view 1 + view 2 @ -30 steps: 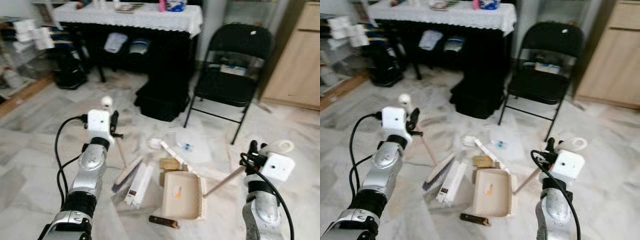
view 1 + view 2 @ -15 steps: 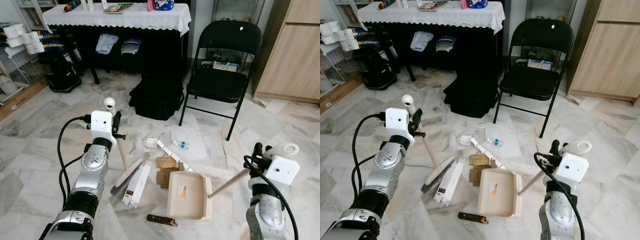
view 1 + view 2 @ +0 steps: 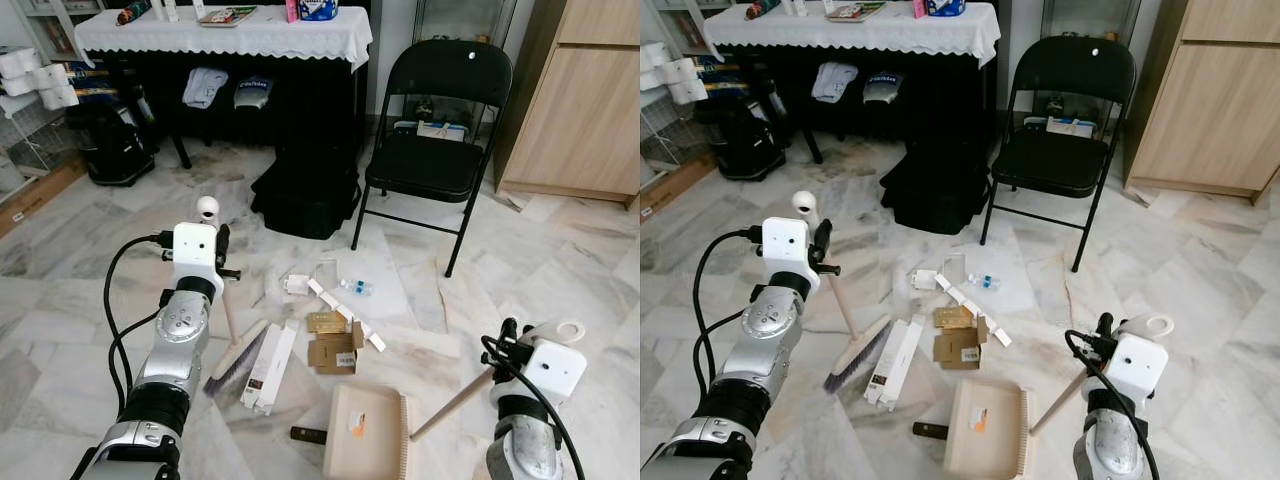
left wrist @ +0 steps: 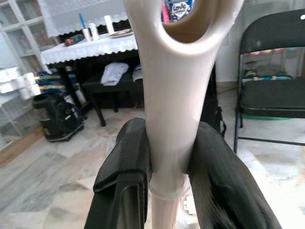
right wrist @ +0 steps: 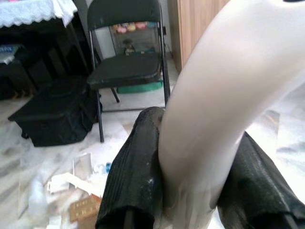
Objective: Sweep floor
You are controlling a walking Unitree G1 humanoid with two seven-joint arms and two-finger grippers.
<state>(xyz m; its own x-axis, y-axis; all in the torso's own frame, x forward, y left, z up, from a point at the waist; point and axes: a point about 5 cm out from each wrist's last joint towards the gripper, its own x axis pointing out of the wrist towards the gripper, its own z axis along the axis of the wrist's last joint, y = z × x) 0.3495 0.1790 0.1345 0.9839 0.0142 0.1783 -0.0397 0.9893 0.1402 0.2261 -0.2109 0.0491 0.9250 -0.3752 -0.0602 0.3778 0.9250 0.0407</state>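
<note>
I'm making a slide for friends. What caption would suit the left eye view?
Left gripper holds a broom, right gripper a dustpan, amid litter on marble floor.

Both silver arms are up in front of the body. The left arm reaches forward and slightly up, black cable looping off its side, white wrist camera block on top. The left tool (image 4: 164, 167) has its two black fingers (image 4: 125, 162) clamped tight around a pale handle. The right arm sits lower and closer in, elbow bent, wrist tipped upward. The right tool (image 5: 190, 176) is pinched the same way, its black fingers (image 5: 136, 162) pressed against a cream handle.
</note>
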